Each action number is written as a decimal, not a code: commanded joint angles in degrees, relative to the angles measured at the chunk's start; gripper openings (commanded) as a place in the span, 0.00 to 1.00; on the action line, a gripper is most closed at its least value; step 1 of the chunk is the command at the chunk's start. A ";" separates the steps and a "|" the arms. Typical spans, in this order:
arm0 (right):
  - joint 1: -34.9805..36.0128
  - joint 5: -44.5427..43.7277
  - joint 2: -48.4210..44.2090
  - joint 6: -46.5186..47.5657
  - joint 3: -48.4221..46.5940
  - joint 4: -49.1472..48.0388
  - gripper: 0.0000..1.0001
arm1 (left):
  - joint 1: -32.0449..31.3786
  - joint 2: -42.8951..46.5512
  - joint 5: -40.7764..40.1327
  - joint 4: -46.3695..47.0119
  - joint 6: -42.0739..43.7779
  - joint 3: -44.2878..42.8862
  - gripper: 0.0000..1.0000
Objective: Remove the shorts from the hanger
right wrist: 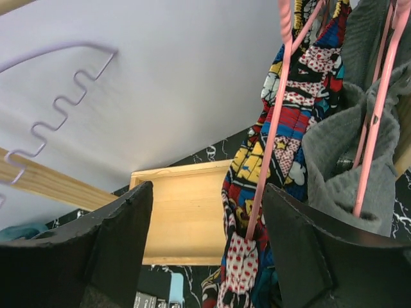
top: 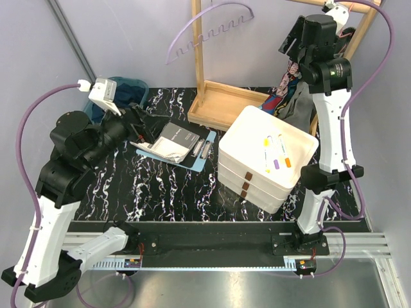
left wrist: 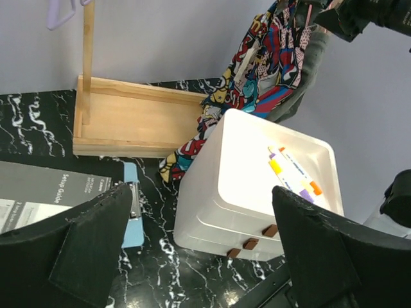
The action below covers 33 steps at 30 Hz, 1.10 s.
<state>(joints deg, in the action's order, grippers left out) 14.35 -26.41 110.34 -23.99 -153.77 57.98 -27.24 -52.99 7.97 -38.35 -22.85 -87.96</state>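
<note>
The multicolour print shorts (right wrist: 292, 122) hang on a pink hanger (right wrist: 273, 119) at the back right, with the grey shorts (right wrist: 343, 160) on a second pink hanger (right wrist: 371, 128) just behind. My right gripper (right wrist: 205, 247) is raised beside them and open. The hanger wire and the print shorts' edge lie between its fingers, close to the right finger (right wrist: 321, 256). From above, the right gripper (top: 290, 43) is at the top of the hanging print shorts (top: 284, 86). The navy shorts (top: 128, 86) lie in a heap at the back left. My left gripper (left wrist: 199, 250) hovers open and empty over the table.
A white drawer box (top: 257, 135) with markers on top stands mid-right. The wooden rack's base tray (top: 221, 102) sits behind it. An empty purple hanger (top: 205, 32) hangs on the rack. A clipboard with a booklet (top: 173, 142) lies left of the box.
</note>
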 commanded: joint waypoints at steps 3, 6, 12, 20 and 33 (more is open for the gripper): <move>-2.04 -3.38 1.45 1.05 -0.57 -3.83 0.76 | -0.18 0.26 1.88 -1.20 3.78 -2.48 0.93; -3.44 -1.98 1.54 0.08 0.75 -4.01 0.76 | -0.09 0.17 2.05 -1.20 3.95 -2.39 0.93; -4.59 2.50 3.56 0.26 0.67 -7.34 0.66 | -0.09 -0.18 1.79 -1.73 5.01 -3.79 0.93; -4.68 8.39 5.67 -5.97 1.63 -10.69 0.38 | -0.18 -0.27 1.35 -3.04 5.01 -4.14 0.94; -4.24 17.62 4.71 -19.77 -2.76 -13.76 0.00 | -0.18 -2.55 0.47 -4.63 5.98 -7.22 0.94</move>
<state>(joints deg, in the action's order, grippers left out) 9.74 -12.23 116.71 -37.91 -152.35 49.80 -27.22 -54.63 8.45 -44.18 -17.72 -92.86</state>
